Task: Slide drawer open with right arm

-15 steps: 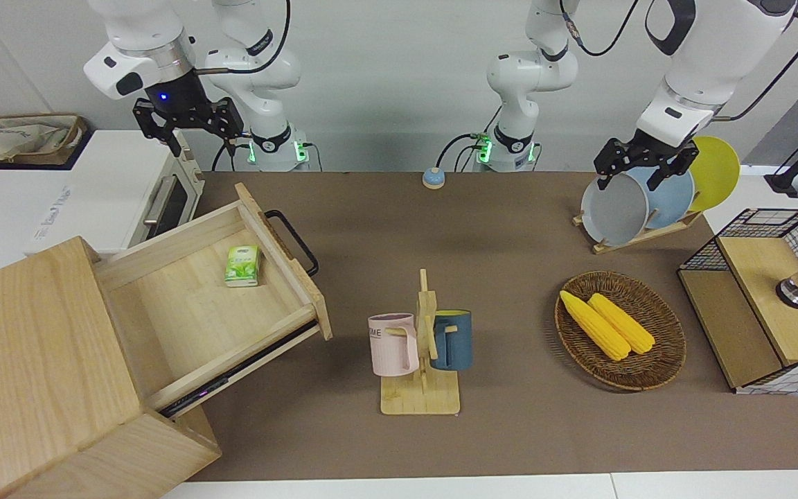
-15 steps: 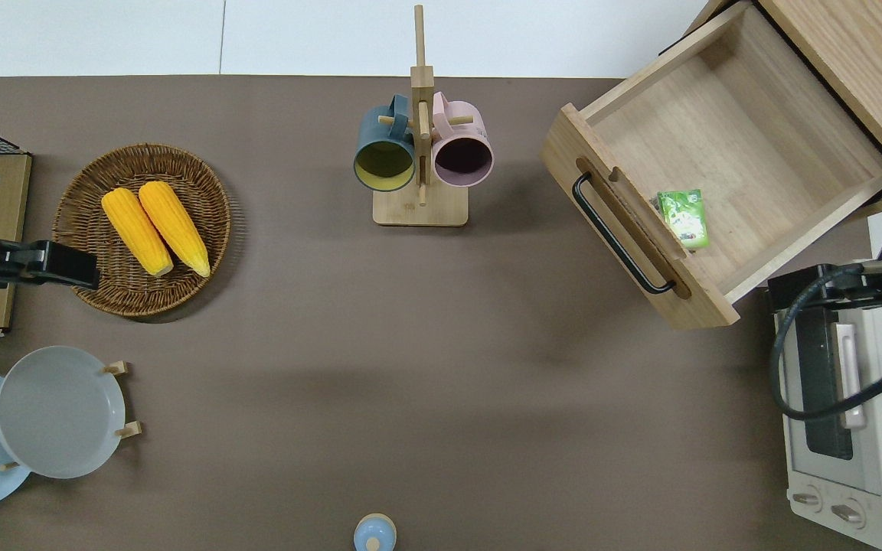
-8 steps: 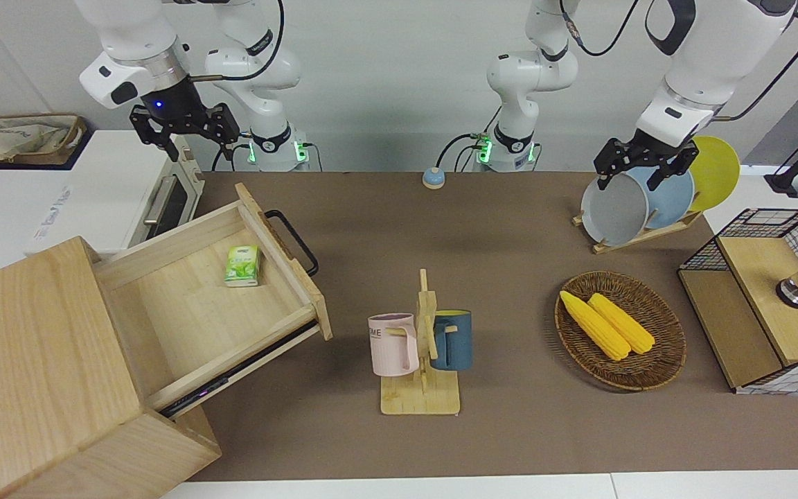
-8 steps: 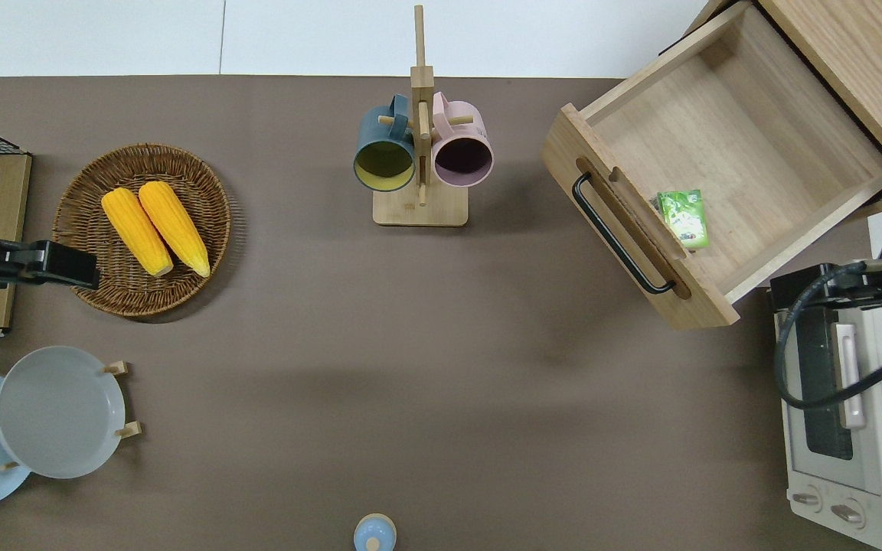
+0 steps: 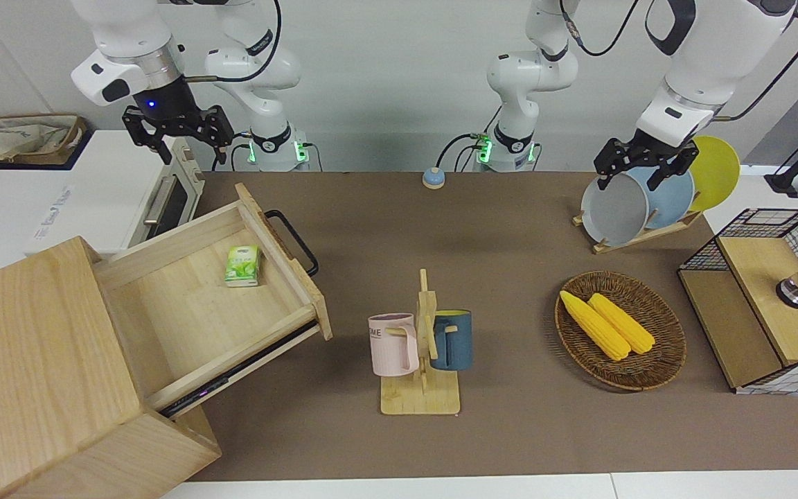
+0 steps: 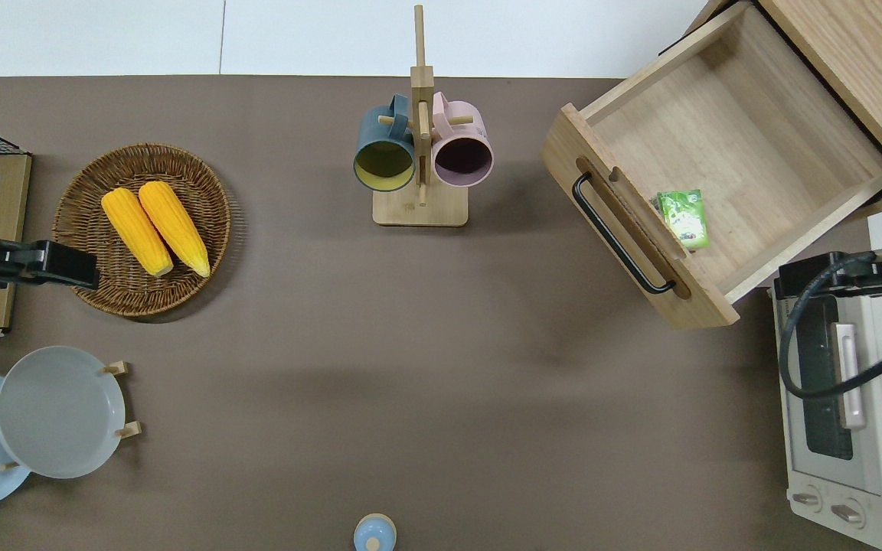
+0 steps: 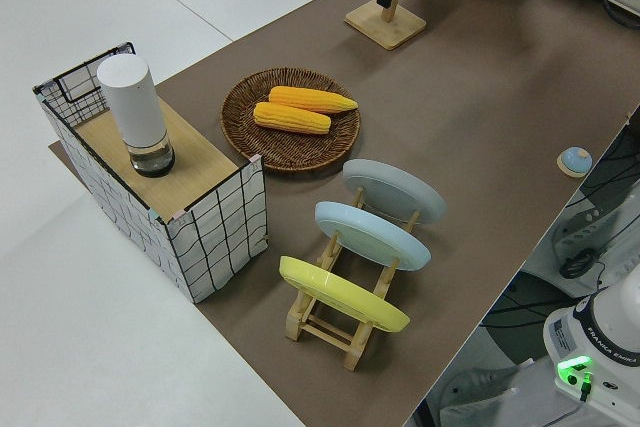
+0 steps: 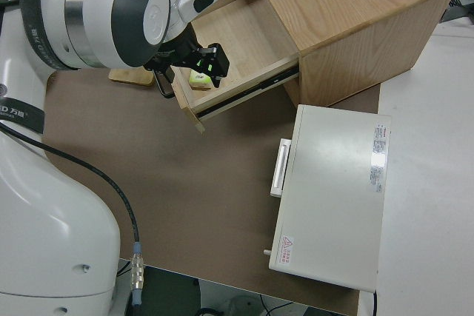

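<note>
One brown table mat (image 6: 410, 367) covers the table, and on it, at the right arm's end, stands one large light-wood box (image 5: 32, 367). Its single wide, shallow light-wood drawer (image 6: 724, 153) stands pulled well out of the box toward the middle of the table, the flat front panel with one black metal loop handle (image 6: 617, 233) facing the mug stand. One small green packet (image 6: 684, 217) lies inside the drawer, just beside the front panel.

One white oven with a silver bar handle (image 6: 854, 413) sits beside the drawer, nearer to the robots. One wood-and-wire-mesh cabinet (image 5: 759, 298) stands at the left arm's end, with one white cylinder on a dark base (image 7: 135, 112) upright on top.

There are two white jointed arms. The right arm's black two-finger gripper (image 5: 176, 132), below a blue-lit wrist, hangs in the air over the corner of the oven nearest the drawer; its fingers are spread apart and grip nothing, clear of the handle. The left arm is parked; its gripper (image 5: 638, 166) has its fingers apart and nothing between them.

One round woven wicker basket (image 6: 89, 291) holds two yellow corn cobs (image 6: 156, 228) side by side. One wooden plate rack (image 7: 345, 322) carries three plates on edge: one grey (image 7: 393, 190), one light blue (image 7: 372, 234), one yellow (image 7: 342, 293). One wooden mug stand (image 6: 419, 207) bears two mugs: one dark blue (image 6: 385, 153) and one pink (image 6: 462, 151). One small blue round button (image 6: 374, 533) lies at the mat's edge nearest the robots.
</note>
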{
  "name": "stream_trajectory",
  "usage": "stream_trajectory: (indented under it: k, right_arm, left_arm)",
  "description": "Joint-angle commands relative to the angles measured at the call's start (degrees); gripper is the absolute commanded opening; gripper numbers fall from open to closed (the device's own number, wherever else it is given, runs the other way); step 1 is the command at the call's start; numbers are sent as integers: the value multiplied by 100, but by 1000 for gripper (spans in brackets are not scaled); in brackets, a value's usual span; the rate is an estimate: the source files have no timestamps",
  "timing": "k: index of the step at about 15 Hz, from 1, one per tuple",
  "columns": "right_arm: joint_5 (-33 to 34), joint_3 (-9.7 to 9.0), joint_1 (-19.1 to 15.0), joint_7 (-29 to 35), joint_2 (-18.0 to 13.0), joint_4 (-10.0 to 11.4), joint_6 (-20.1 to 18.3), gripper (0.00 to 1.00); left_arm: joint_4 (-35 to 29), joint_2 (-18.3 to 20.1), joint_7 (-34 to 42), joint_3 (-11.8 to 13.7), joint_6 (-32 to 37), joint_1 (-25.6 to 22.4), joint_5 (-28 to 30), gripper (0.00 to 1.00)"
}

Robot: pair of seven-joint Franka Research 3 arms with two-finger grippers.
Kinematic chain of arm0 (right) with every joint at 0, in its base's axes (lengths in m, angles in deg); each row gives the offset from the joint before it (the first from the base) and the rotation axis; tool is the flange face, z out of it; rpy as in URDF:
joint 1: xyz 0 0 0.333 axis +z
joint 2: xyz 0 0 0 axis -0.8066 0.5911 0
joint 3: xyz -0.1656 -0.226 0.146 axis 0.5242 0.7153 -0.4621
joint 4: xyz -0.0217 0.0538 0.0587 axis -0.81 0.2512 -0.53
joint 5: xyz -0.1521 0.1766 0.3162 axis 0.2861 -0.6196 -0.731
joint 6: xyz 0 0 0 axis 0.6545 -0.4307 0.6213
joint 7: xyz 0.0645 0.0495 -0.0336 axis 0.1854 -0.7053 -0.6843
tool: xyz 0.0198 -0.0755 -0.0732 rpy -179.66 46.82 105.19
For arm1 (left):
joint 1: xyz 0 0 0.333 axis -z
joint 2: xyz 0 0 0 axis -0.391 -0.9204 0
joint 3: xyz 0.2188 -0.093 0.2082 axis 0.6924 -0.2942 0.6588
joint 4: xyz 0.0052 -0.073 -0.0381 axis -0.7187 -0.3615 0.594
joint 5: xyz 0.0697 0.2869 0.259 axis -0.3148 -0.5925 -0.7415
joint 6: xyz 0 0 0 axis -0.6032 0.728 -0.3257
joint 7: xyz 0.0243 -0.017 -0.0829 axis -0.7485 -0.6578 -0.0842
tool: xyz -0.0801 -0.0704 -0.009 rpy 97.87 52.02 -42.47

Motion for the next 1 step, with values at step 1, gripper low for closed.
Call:
stream_trajectory:
  k: [1]
  right_arm:
    - [86,-65,-111,-101,-79,115,122,985]
  left_arm:
    - [58,25,-60,2,103,39,-102,993]
